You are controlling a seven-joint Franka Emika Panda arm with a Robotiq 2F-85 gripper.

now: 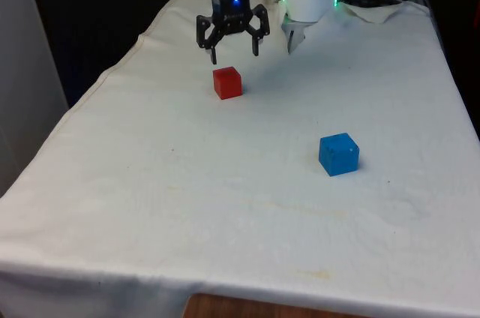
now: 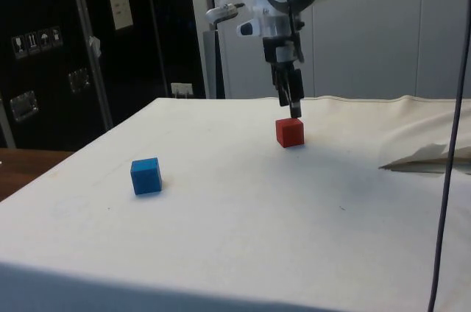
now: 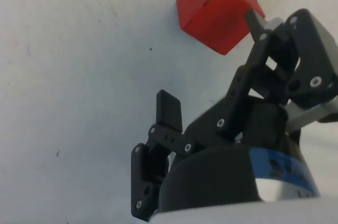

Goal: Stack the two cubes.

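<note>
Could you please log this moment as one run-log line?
gripper: open, above red cube, empty | blue cube: apart on cloth | stack: not started

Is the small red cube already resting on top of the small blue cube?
No: the small red cube and the small blue cube both sit apart on the white cloth.

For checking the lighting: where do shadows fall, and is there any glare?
Front view: soft shadow on the cloth beside the red cube and blue cube; green glow at the robot base. Side view: even light, no glare. Wrist view: end effector dark against bright cloth.
</note>
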